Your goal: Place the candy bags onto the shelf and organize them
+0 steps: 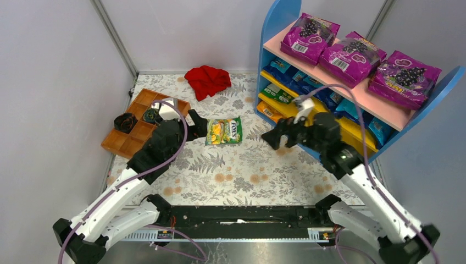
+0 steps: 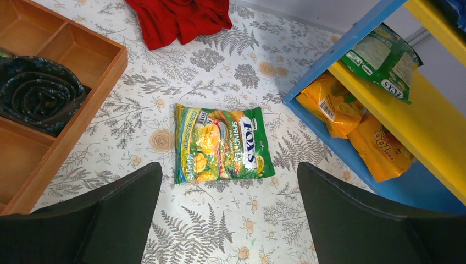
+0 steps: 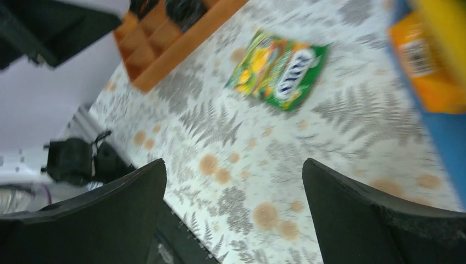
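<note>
One shelf [image 1: 277, 22]: right edge of table [image 1: 236, 176]; bottom board holds orange packs [image 2: 351, 118], a hard shove could spill them.
L gripper [image 2: 229, 190]: jaws wide, empty, mid-table; could clash w/ R if both reach.
R gripper [image 3: 233, 181]: wide, empty, near shelf front; may bump a board.
Green candy bag [image 1: 224, 131]: flat mid-table, btwn tray [image 1: 132, 144] and shelf; slick, may skid when pinched.
</note>
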Tool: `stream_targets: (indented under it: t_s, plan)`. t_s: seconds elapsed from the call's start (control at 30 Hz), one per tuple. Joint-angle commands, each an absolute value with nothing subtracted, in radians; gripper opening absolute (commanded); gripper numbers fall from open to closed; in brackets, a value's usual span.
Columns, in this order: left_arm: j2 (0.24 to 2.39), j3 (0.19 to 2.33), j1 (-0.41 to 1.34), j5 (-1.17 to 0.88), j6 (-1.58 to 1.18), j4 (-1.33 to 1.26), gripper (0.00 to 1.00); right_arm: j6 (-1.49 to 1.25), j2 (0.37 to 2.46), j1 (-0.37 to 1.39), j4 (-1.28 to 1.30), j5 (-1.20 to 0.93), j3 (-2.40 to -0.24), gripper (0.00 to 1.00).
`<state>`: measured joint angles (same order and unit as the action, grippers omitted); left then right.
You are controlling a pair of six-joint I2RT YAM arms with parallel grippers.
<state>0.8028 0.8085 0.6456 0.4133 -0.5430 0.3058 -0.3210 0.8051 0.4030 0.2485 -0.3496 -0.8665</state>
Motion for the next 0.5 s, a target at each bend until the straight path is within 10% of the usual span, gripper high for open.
stream_targets:
  t_s: [0.0, 0.47]
  plan:
    - [0.816, 0.823, 0.637, 0.403, -0.539, 0.281, 0.99, -0.384, 0.925, 0.7, 0.154, -0.064, -0.922, 1.0]
    - [0.836, 0.821, 0.61, 0.387, -0.541, 0.286, 0.99, -0.853, 1.466, 0.779, -0.142, 0.226, -0.908, 1.0]
